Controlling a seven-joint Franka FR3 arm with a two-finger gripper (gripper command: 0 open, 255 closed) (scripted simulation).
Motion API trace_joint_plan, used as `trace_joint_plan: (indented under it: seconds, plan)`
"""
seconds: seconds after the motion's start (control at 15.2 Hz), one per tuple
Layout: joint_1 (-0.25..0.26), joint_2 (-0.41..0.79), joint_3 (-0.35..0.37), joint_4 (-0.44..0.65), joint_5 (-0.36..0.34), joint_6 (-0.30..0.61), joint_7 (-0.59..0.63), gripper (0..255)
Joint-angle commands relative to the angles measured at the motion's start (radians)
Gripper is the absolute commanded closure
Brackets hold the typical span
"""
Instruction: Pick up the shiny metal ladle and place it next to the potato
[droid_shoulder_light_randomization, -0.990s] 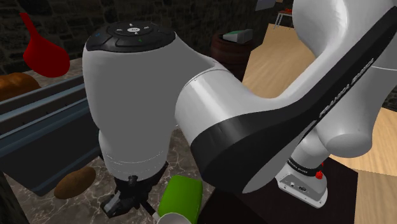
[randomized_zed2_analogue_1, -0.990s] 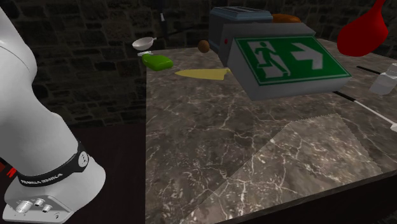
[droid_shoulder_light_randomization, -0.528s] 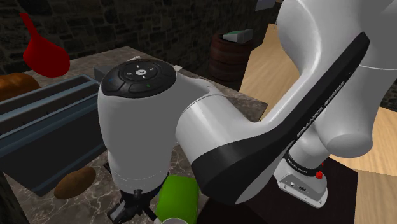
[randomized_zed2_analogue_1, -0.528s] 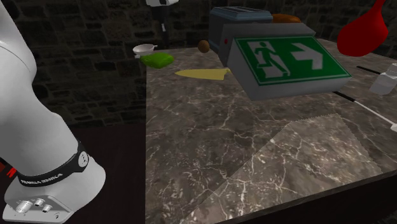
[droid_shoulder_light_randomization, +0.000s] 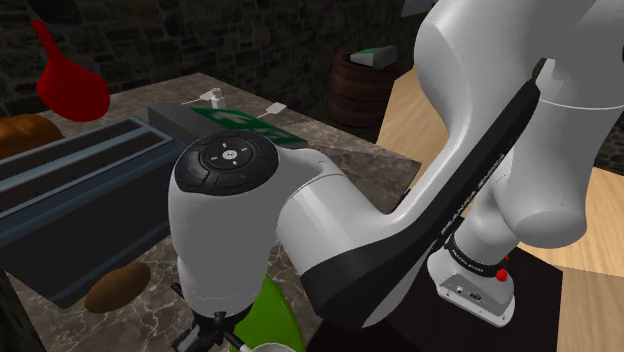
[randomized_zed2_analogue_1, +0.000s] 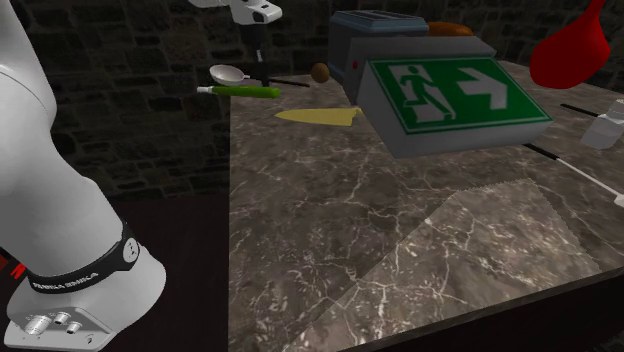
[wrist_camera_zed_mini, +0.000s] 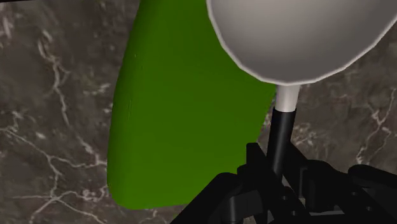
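As the wrist view shows, the end effector (wrist_camera_zed_mini: 278, 181) is closed on the ladle (wrist_camera_zed_mini: 299, 38), with its black fingers clasping the dark stem of the handle just below the pale neck that joins the bowl. We record the bowl as pale grey and rounded, lying straight ahead of the fingertips. A flat green object (wrist_camera_zed_mini: 191, 108) sits beside the handle and partly behind the bowl, over the dark marbled bench (wrist_camera_zed_mini: 51, 127). In the second exterior view we find the end effector (randomized_zed2_analogue_1: 259, 72) pointing down at the far left corner of the bench (randomized_zed2_analogue_1: 400, 250). There the ladle (randomized_zed2_analogue_1: 227, 73) bowl is just to that view's left of the fingers, and the green object (randomized_zed2_analogue_1: 245, 91) is directly below it. A thin dark rod runs on from the fingers toward the potato (randomized_zed2_analogue_1: 320, 72), which is near but apart, in front of a grey slotted appliance (randomized_zed2_analogue_1: 385, 35). In the shoulder view the potato (droid_shoulder_light_randomization: 117, 287) rests on the bench (droid_shoulder_light_randomization: 340, 150), to that view's left of the end effector (droid_shoulder_light_randomization: 215, 330). We cannot tell whether the ladle touches the bench.
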Motion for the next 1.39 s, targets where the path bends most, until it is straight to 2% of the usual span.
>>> trace_joint_plan:
  seconds: [0.0, 0.33, 0.4, 0.66, 0.99, 1.32]
  plan:
    - [0.002, 0.012, -0.003, -0.014, -0.005, 0.004, 0.003, 255]
    - [0.004, 0.011, -0.005, -0.014, -0.004, 0.004, 0.003, 255]
    - [0.002, 0.010, -0.005, -0.012, -0.002, 0.002, -0.001, 0]
    - [0.007, 0.038, -0.016, 0.004, -0.026, 0.007, 0.007, 0]
    - [-0.031, -0.098, 0.032, 0.007, 0.110, -0.092, -0.074, 0]
    - [-0.029, -0.098, 0.031, 0.007, 0.110, -0.092, -0.074, 0]
